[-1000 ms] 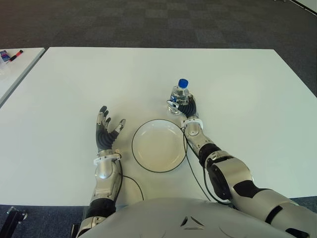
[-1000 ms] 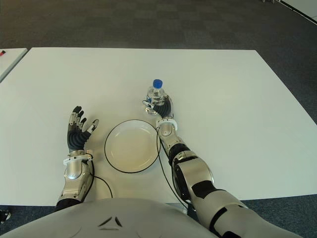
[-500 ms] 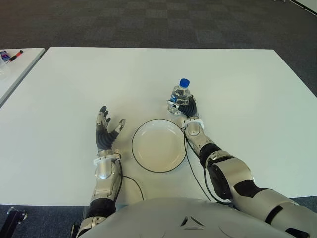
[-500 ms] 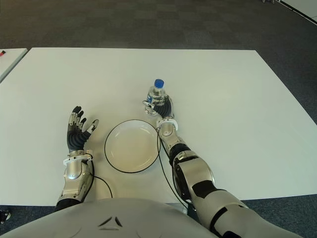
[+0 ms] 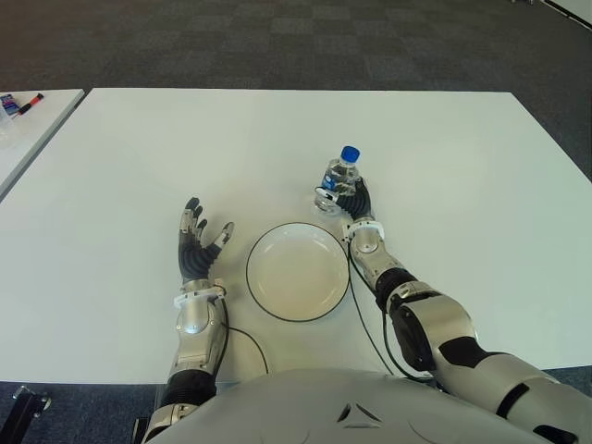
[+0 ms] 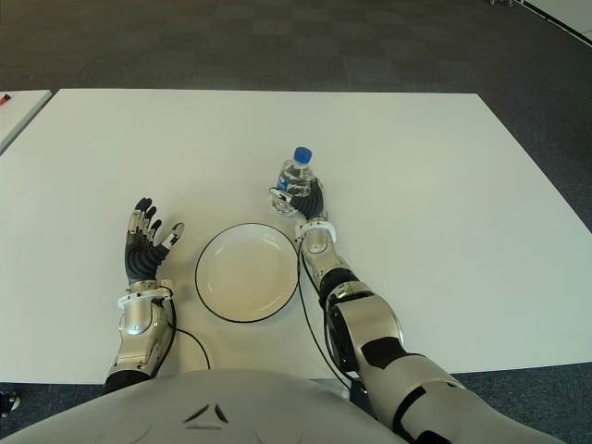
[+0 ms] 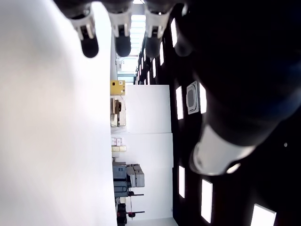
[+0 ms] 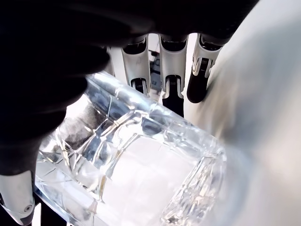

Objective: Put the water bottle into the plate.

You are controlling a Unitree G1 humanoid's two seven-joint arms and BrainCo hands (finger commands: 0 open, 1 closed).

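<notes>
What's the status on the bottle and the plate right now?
Right hand shut on the bottle, beyond the plate. Left hand open, left of the plate. Plate holds nothing; path looks clear.

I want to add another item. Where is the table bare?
Bare: the table right of the water bottle held by the right robot hand, and its far half. Crowded: the near strip, with the plate between both arms, the left robot hand open.
</notes>
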